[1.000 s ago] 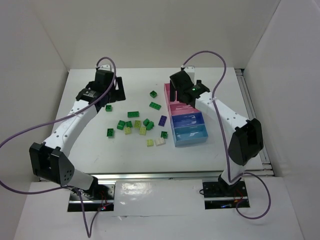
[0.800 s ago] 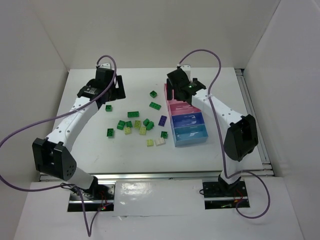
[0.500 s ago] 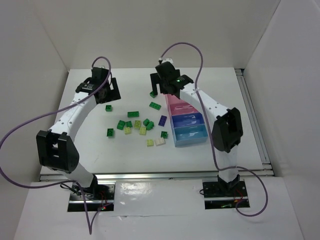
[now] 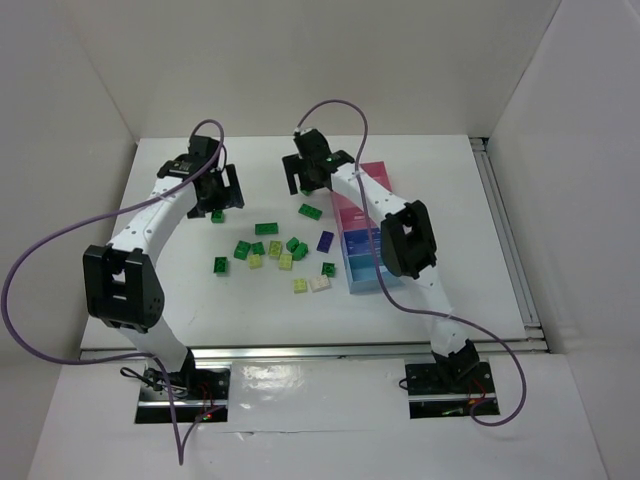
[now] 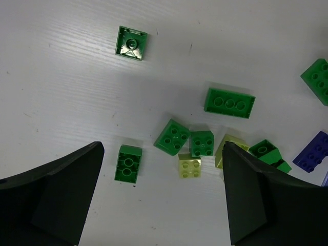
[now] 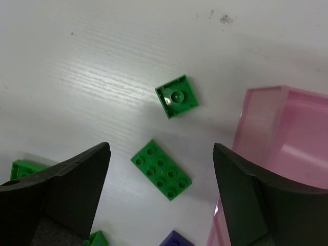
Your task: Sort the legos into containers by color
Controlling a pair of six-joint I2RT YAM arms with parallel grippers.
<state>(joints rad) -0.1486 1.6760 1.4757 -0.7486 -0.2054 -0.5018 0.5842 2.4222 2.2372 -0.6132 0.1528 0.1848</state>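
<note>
Small legos lie scattered on the white table (image 4: 420, 165): mostly dark green (image 4: 266, 229), some pale yellow-green (image 4: 300, 286), one cream (image 4: 320, 283), one purple (image 4: 325, 241). The joined containers (image 4: 374, 176) stand at the right, partly hidden by the right arm. My left gripper (image 4: 216, 200) is open and empty above a green brick (image 4: 217, 216); its view shows green bricks (image 5: 128, 163) and a pale one (image 5: 189, 165) below the open gripper (image 5: 161, 205). My right gripper (image 4: 306, 185) is open and empty, with a flat green plate (image 6: 161, 169) on the table below the raised fingers.
An upside-down green square brick (image 6: 177, 96) lies beyond the plate, and the pink bin's wall (image 6: 256, 120) stands just right of it. The purple brick (image 6: 177, 240) lies at the bottom edge of that view. White walls enclose the table on three sides.
My right arm swung left from above the pink bins to above the green bricks beside them. My left gripper shifted slightly nearer, toward the lone green brick.
</note>
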